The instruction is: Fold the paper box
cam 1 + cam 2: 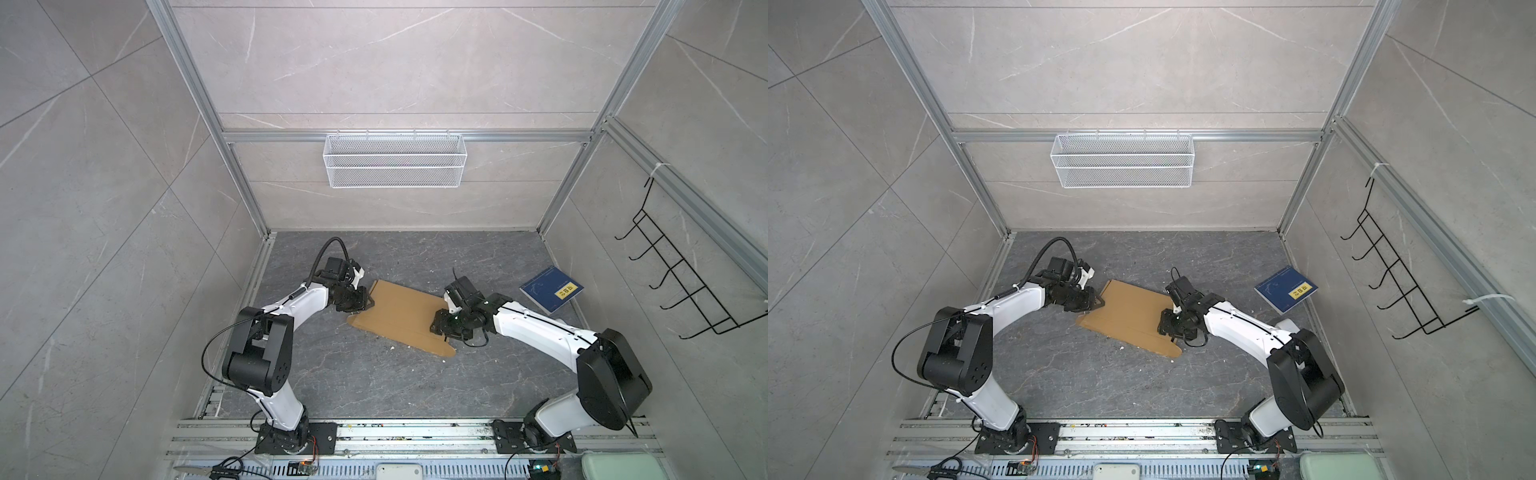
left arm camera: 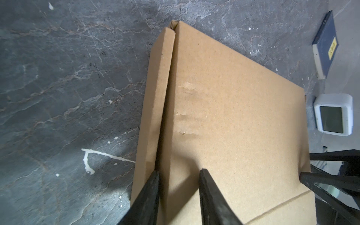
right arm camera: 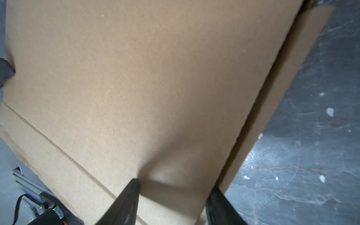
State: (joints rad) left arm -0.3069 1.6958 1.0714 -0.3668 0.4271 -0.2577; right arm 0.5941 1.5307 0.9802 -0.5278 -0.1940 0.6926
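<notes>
While the flattened paper box lies mid-floor, the left gripper, jaws apart, touches its nine o'clock edge, and the right gripper does likewise at four o'clock. A mesh basket hangs at twelve o'clock.

This is a robotics lab test cell. An aluminium frame holds grey stone-look wall panels around a dark marbled table, and a left arm and a right arm, both white and black, are bolted to a slotted metal rail at 6 o'clock. A bare circuit board and loose cables lie along that edge, while a white mesh basket at 12 o'clock and a black wire hook rack at 3 o'clock hang on the frame.
</notes>
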